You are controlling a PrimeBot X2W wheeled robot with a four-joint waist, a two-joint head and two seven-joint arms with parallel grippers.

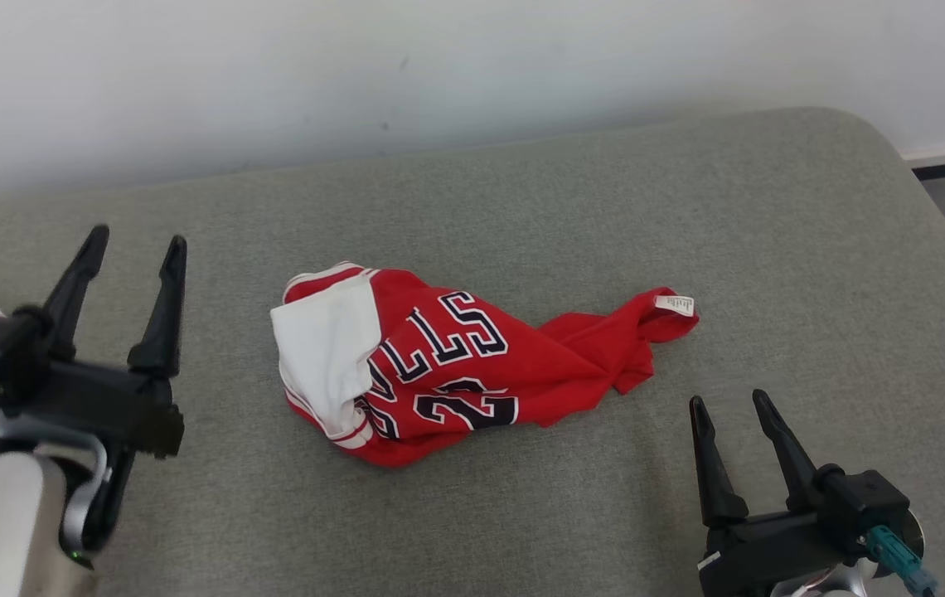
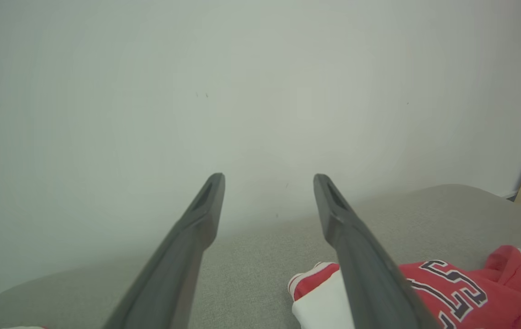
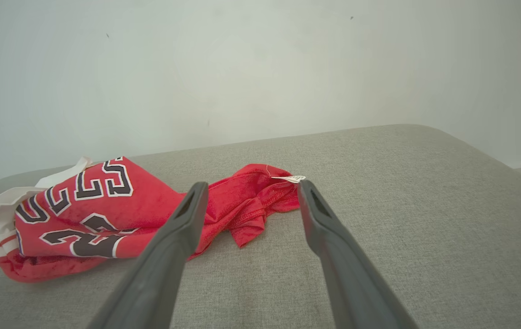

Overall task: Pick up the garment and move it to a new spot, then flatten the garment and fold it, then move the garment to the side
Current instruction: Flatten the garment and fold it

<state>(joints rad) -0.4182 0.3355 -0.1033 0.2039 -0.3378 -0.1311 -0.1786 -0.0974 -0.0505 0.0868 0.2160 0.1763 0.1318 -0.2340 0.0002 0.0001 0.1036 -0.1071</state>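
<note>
Left of right pincer (image 1: 727,400), apart: garment (image 1: 456,365).

Crumpled red jersey (image 1: 456,373) lies on grey cushion (image 1: 729,215).

Soft, even light is falling on the grey surface (image 1: 605,207), and the garment (image 1: 456,365) is casting only a faint shadow. The left gripper (image 1: 138,237) is looking slightly blurred in the head view, and the wrist views are dimming toward their corners.

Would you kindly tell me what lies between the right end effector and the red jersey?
Nothing but bare grey cushion. In the head view, an uncovered strip of it separates the open right end effector from the crumpled jersey.
</note>
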